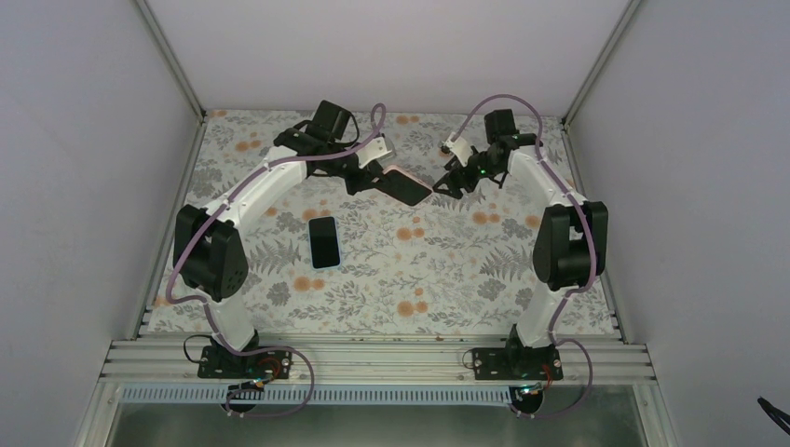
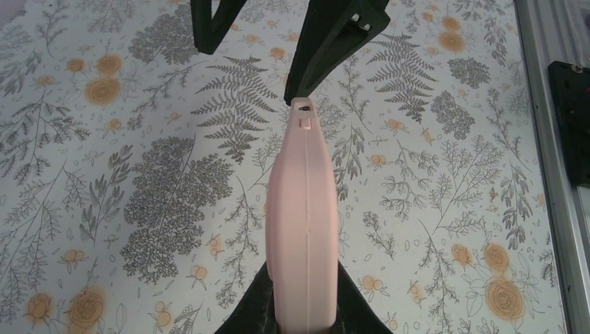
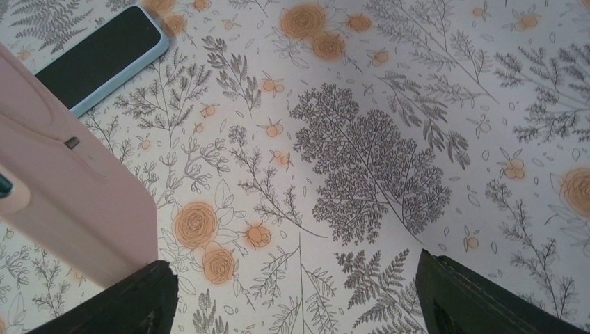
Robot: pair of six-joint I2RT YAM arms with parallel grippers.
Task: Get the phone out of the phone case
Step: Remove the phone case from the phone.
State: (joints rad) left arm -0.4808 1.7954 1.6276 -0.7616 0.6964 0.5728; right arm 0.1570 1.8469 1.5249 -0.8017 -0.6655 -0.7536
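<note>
My left gripper is shut on a pink phone case and holds it above the mat, edge-on in the left wrist view. The case's upper face looks dark in the top view. A phone with a black screen and pale blue rim lies flat on the mat, apart from the case; it also shows in the right wrist view. My right gripper is open and empty, just off the case's free end. Its fingers show beyond the case tip.
The floral mat covers the table. White walls stand on three sides, with metal frame posts at the back corners. An aluminium rail runs along the near edge by the arm bases.
</note>
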